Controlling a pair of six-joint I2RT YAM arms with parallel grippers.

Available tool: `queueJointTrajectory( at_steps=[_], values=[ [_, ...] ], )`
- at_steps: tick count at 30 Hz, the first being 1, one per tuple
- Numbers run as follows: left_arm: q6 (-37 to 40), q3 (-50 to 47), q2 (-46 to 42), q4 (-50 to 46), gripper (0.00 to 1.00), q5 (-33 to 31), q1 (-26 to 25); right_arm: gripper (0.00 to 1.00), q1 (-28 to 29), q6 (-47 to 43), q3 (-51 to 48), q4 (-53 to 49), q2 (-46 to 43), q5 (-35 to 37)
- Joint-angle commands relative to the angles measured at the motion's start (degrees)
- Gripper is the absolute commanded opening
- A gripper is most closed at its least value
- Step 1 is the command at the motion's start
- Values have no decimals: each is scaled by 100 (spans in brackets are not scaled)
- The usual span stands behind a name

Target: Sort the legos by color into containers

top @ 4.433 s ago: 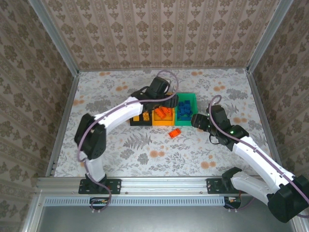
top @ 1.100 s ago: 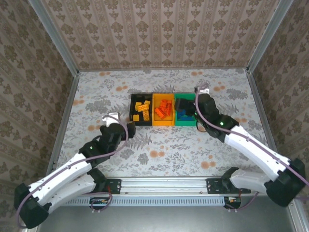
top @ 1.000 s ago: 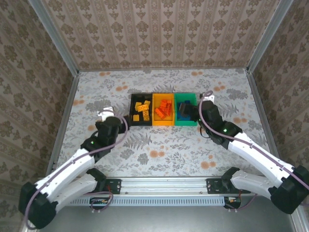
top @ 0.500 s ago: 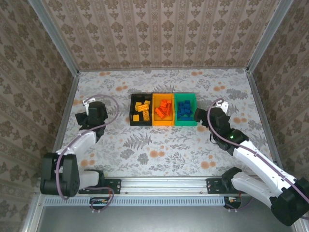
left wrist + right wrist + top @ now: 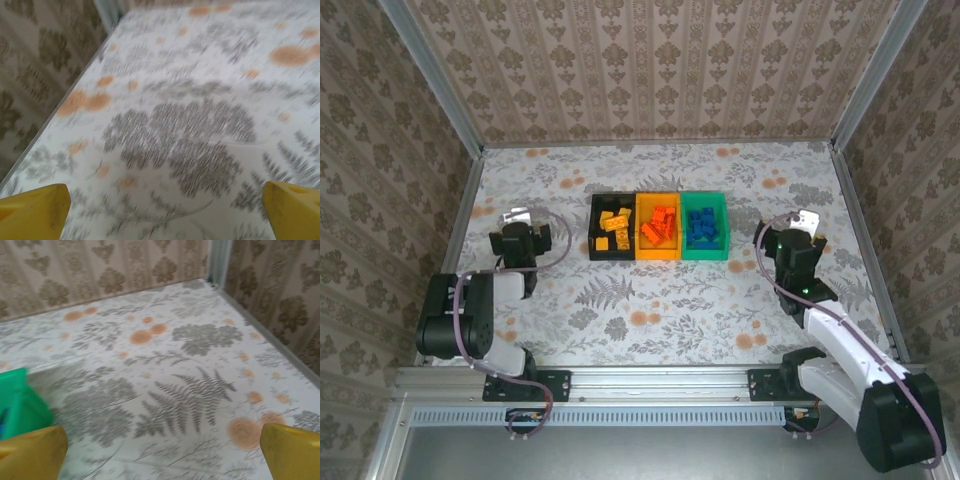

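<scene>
From above, a floral-patterned table (image 5: 650,320) is seen, enclosed by patterned walls (image 5: 650,70). Three containers (image 5: 660,257) are joined in a row at the middle of the table. The black bin (image 5: 592,228) is on the left, the yellow-orange bin (image 5: 638,228) in the middle and the green bin (image 5: 725,226) on the right. The legos are gathered inside them by color. Yellow legos (image 5: 615,225) lie in the black bin, red-orange legos (image 5: 662,225) in the yellow-orange bin and blue legos (image 5: 704,227) in the green bin. The left end effector (image 5: 520,238) is held over the table well to the left of the row. Its arm is folded close to its base. The right end effector (image 5: 798,240) is held to the right of the green bin, apart from it. Nothing is gripped by either one.

In the left wrist view, blurred table pattern is shown, with the wall running along the left edge. Two yellow fingertips (image 5: 32,206) are seen at the bottom corners, spread wide apart, with bare table between them.

In the right wrist view, a corner of the green bin (image 5: 20,400) is seen at the left edge, resting on the table. The far right corner of the walls is visible beyond. Two yellow fingertips (image 5: 292,451) are set at the bottom corners, spread wide, with nothing held between them.
</scene>
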Motion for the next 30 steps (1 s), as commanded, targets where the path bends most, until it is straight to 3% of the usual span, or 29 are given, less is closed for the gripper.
queueJointTrajectory(
  at_steps=[1, 6, 13, 15, 30],
  values=[
    [126, -304, 64, 826, 100, 555, 78, 100, -405, -540, -454, 1793, 577, -509],
    [99, -210, 134, 801, 100, 389, 101, 100, -654, -771, -573, 3396, 1844, -1328],
    [93, -198, 126, 755, 100, 399, 91, 100, -695, -950, -412, 4662, 3454, -1828],
    [93, -202, 121, 750, 100, 397, 84, 100, -696, -982, -52, 3632, 3275, -1956],
    [137, -184, 128, 739, 100, 406, 57, 100, -654, -1049, -10, 3680, 3321, -1949]
  ],
)
